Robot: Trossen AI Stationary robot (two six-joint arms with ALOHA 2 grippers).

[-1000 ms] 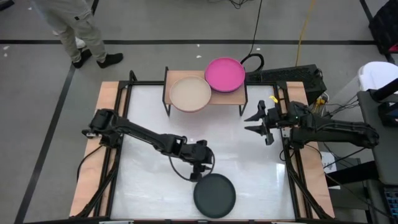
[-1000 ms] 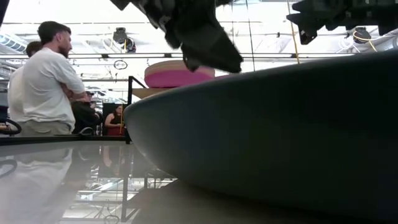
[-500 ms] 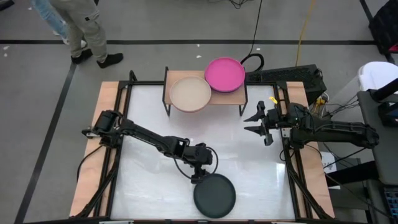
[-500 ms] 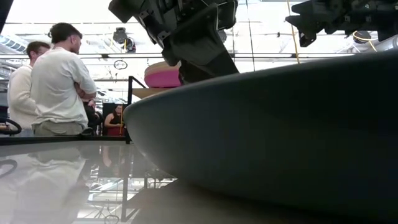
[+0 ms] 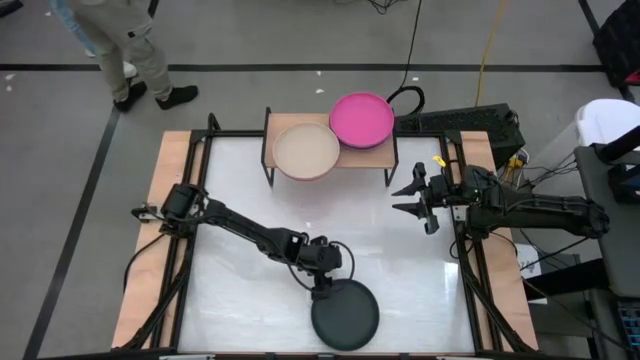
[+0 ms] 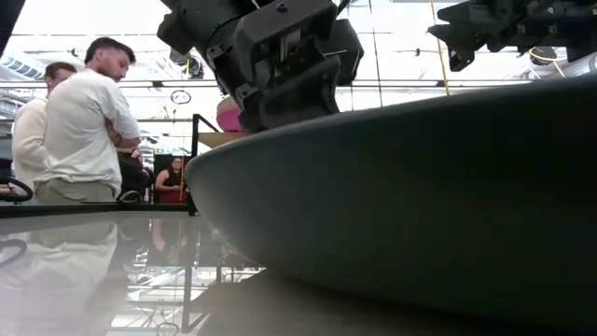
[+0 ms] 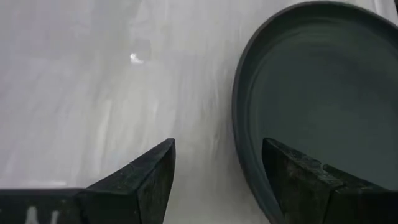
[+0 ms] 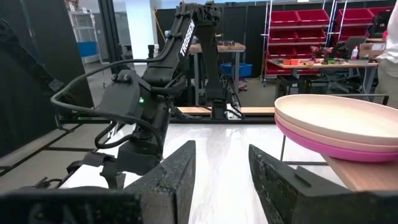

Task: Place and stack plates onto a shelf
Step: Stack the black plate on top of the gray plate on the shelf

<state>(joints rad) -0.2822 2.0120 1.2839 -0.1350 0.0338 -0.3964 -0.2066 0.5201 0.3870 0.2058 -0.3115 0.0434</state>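
Observation:
A dark grey plate (image 5: 346, 316) lies flat on the white table near its near edge and fills the low view (image 6: 420, 205). My left gripper (image 5: 322, 287) is open, low over the plate's far rim (image 7: 239, 118), with one finger over the plate's inside and one over the bare table. The shelf (image 5: 377, 155) stands at the far edge. It holds a beige plate (image 5: 306, 151) on top of pink plates (image 8: 336, 149) and a magenta plate (image 5: 362, 119). My right gripper (image 5: 412, 198) waits open at the right edge, in the air. My left gripper (image 7: 217, 165) comes from above, pointing down, astride the dark grey plate's far rim, one finger (image 7: 298, 180) above the inside and the other (image 7: 149, 177) outside. Whether either finger touches the rim, I cannot tell.
Bare white tabletop (image 5: 250, 190) lies between the dark plate and the shelf. Wooden side strips and black frame rails (image 5: 190, 200) run along both sides. People (image 6: 79, 121) stand in the room beyond the table, and a person (image 5: 120, 50) stands on the floor past the far left corner.
My left gripper has moved down toward the dark grey plate's far rim. The plate has stayed where it was. The person beyond the far left corner has kept standing there.

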